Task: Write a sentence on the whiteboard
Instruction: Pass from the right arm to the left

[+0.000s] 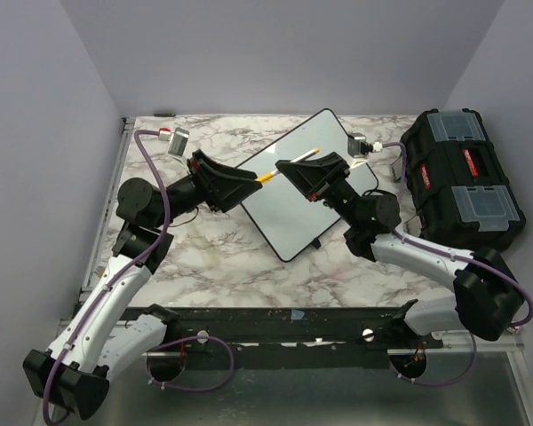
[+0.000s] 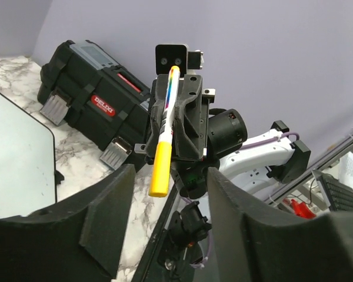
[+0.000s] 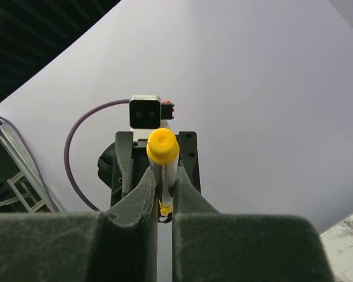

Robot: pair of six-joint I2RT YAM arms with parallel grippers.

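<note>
The whiteboard (image 1: 293, 209) lies tilted on the marble table, its surface blank; no sentence shows on it. My right gripper (image 1: 284, 167) hovers over the board, shut on a marker (image 1: 293, 163) with a white barrel and yellow cap. In the right wrist view the gripper (image 3: 163, 176) pinches the barrel just behind the cap (image 3: 162, 147). My left gripper (image 1: 251, 178) faces it, open. In the left wrist view the marker's cap end (image 2: 160, 170) reaches just between the left gripper's (image 2: 170, 176) wide fingertips without touching them. A corner of the whiteboard (image 2: 17, 153) shows at the left.
A black toolbox (image 1: 462, 177) with clear lids stands at the table's right edge, and it also shows in the left wrist view (image 2: 94, 100). Purple walls close the back and sides. A black rail (image 1: 275, 324) runs along the near edge.
</note>
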